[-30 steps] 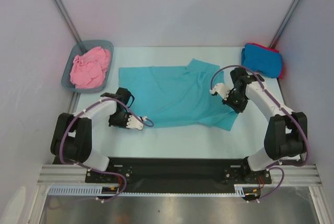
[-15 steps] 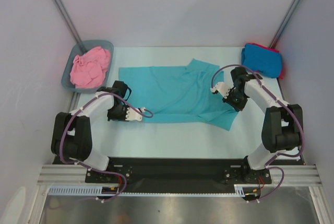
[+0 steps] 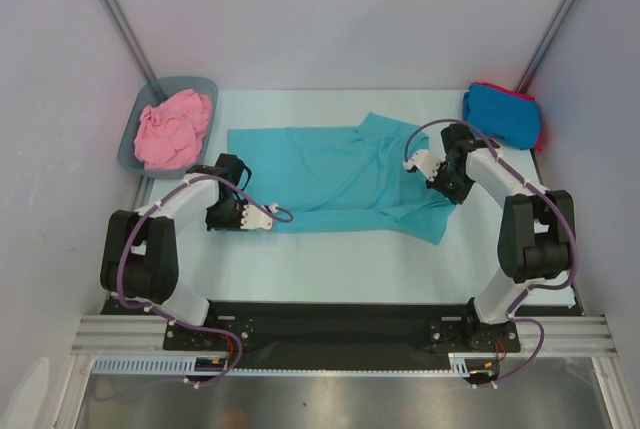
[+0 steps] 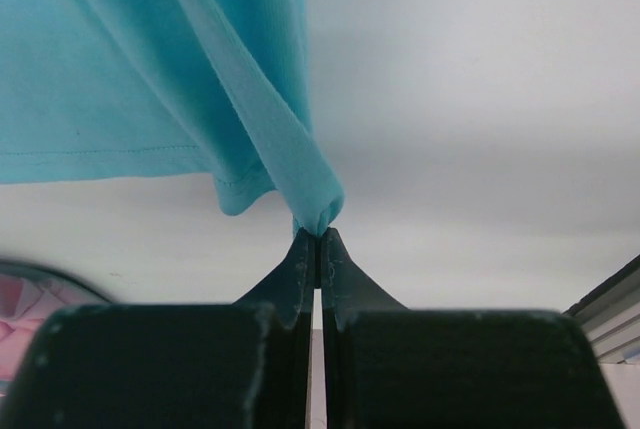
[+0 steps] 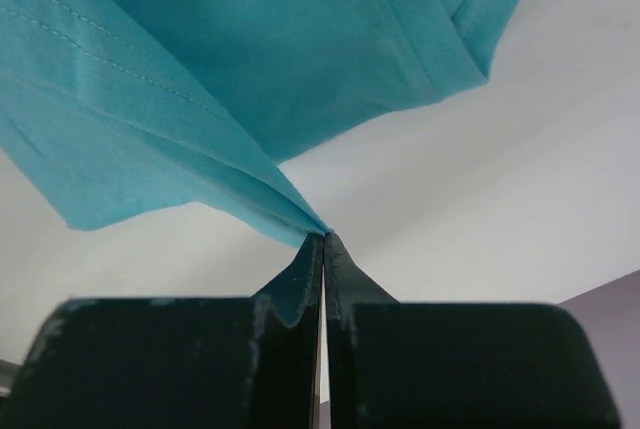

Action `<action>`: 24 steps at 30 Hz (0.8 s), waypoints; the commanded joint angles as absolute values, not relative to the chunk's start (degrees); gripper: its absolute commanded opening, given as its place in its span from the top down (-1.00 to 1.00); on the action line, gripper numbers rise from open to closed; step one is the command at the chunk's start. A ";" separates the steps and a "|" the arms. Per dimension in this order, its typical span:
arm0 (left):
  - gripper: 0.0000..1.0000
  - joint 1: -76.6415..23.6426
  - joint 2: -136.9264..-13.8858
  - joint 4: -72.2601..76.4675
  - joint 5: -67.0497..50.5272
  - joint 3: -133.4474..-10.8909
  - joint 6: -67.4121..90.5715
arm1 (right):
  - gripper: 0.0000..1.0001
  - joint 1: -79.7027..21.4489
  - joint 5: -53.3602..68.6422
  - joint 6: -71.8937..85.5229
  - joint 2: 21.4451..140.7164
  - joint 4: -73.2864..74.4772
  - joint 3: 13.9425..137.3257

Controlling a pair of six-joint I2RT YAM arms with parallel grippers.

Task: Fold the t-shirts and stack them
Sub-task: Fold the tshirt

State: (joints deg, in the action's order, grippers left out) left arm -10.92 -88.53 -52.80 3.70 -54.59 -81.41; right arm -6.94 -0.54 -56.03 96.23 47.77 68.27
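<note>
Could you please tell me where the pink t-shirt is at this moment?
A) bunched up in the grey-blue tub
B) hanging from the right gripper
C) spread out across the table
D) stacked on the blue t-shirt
A: the pink t-shirt lies crumpled inside the grey-blue tub at the far left.

We're in a robotics lab test cell here: plain white enclosure walls (image 3: 350, 9), silver slotted aluminium mounting rail (image 3: 580, 331), pale bare tabletop (image 3: 330, 269).
</note>
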 commanded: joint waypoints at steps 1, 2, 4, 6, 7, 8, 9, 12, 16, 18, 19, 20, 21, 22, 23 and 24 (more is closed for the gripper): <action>0.99 -9.93 -88.77 -52.56 3.78 -56.69 -81.12 | 1.00 -6.15 -3.43 -55.72 96.77 43.95 71.28; 0.99 -9.93 -88.94 -52.38 3.78 -56.86 -81.04 | 1.00 -6.07 -3.60 -55.72 97.20 43.25 71.63; 0.99 -9.76 -89.38 -52.21 3.96 -57.22 -81.12 | 1.00 -5.80 -3.78 -55.81 97.73 42.89 72.59; 0.99 -9.58 -90.00 -51.95 4.13 -57.92 -81.12 | 1.00 -5.54 -4.13 -55.81 98.26 42.37 73.47; 0.99 -9.49 -90.17 -51.94 4.13 -58.09 -81.04 | 1.00 -5.45 -4.04 -56.16 98.44 42.19 73.56; 0.99 -9.41 -90.44 -51.68 4.13 -58.53 -81.04 | 1.00 -5.45 -4.13 -56.16 98.44 41.93 73.74; 0.99 -9.32 -90.61 -51.59 4.13 -58.71 -80.95 | 1.00 -5.36 -4.30 -56.16 98.61 41.84 73.91; 0.99 -8.97 -91.49 -50.89 4.39 -59.59 -80.77 | 1.00 -5.19 -4.31 -56.51 99.05 41.75 74.62; 0.99 -8.79 -92.90 -50.45 4.31 -60.99 -80.07 | 1.00 -5.10 -4.48 -57.04 99.58 41.49 75.06; 0.99 -8.88 -93.34 -50.36 4.31 -61.52 -80.07 | 1.00 -5.01 -4.57 -57.13 99.75 41.31 75.15; 0.99 -8.79 -93.34 -50.10 4.31 -61.61 -80.07 | 1.00 -5.01 -4.48 -57.13 99.93 41.31 75.32; 0.99 -8.70 -93.60 -49.92 4.39 -61.70 -80.07 | 1.00 -5.01 -4.57 -57.13 100.02 41.31 75.32; 1.00 -8.61 -93.69 -49.92 4.48 -61.79 -80.16 | 1.00 -5.01 -4.57 -57.13 100.11 41.22 75.32; 0.99 -8.53 -93.78 -49.75 4.57 -61.87 -80.24 | 1.00 -5.10 -4.48 -57.04 100.19 41.22 75.32; 0.99 -8.18 -94.21 -49.66 4.66 -61.96 -80.42 | 1.00 -5.01 -4.48 -57.04 100.20 41.05 75.32; 0.99 -8.00 -94.39 -49.40 4.92 -61.96 -80.42 | 1.00 -4.92 -4.48 -56.95 100.37 41.04 75.32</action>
